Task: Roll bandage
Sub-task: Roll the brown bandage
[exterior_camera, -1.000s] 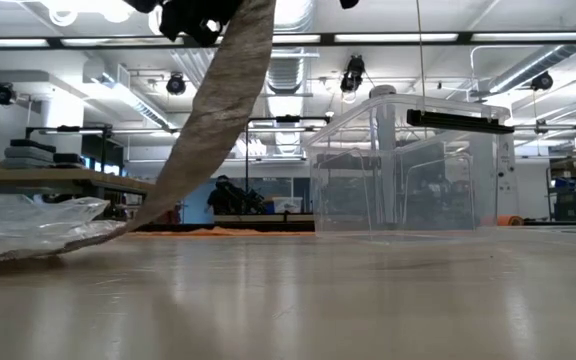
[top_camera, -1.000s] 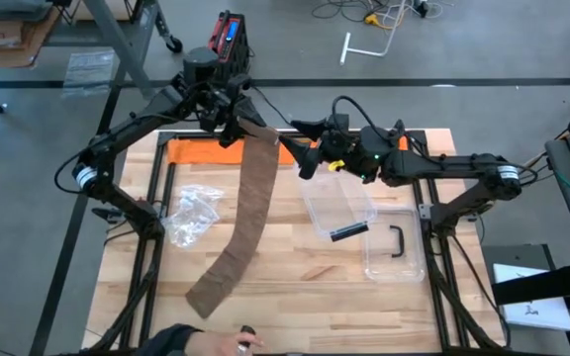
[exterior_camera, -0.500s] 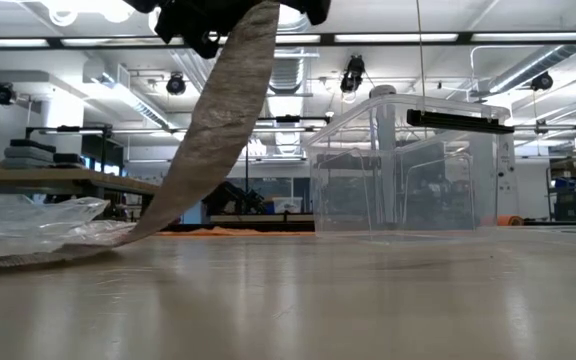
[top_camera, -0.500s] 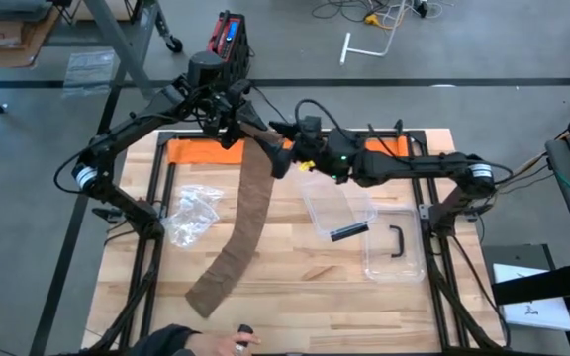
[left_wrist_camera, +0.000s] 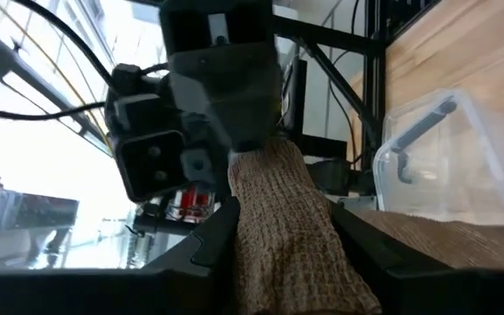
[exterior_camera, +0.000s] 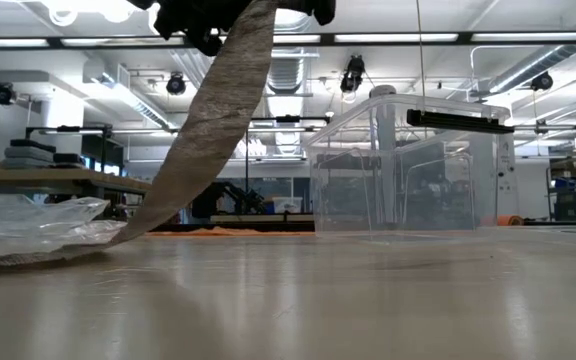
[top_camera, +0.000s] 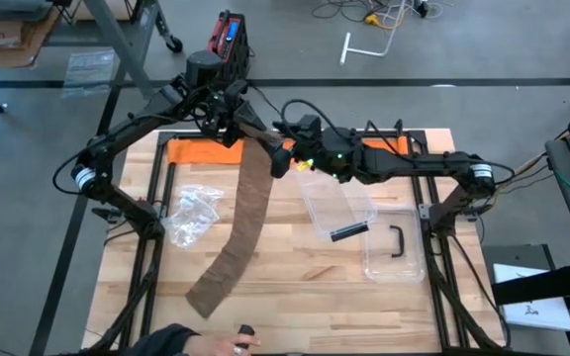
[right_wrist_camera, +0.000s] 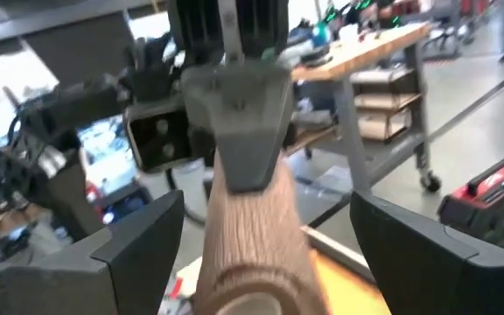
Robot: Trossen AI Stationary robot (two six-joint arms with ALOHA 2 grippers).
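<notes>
A brown knitted bandage [top_camera: 245,203] slants down from high above the table's far left. Its free end [top_camera: 209,290] lies flat near the front edge. My left gripper [top_camera: 234,127] is shut on its rolled upper end [left_wrist_camera: 287,219]. My right gripper [top_camera: 278,153] faces the left one, level with it. In the right wrist view its fingers [right_wrist_camera: 138,241] stand wide open on either side of the roll [right_wrist_camera: 252,254] without touching it. In the low view the bandage [exterior_camera: 208,130] hangs down to the table at the left. My left gripper pinches the bandage's rolled upper end [left_wrist_camera: 250,234] between its two fingers, which come at it about level from the table's far left. The roll is lifted clear. The loose strip hangs slanting below it, fairly straight, and its free end rests on the table.
A clear plastic box [top_camera: 394,259] and its lid [top_camera: 339,208], with a black handle on it, stand at the right. A crumpled plastic bag [top_camera: 191,213] lies at the left and an orange mat [top_camera: 191,150] along the far edge. A person's hand [top_camera: 181,341] shows at the near edge.
My right gripper has moved toward the table's left, up to the left gripper, and now stands around the rolled end. My left gripper has rolled about its own axis in place. The strip's free end has stayed on the table.
</notes>
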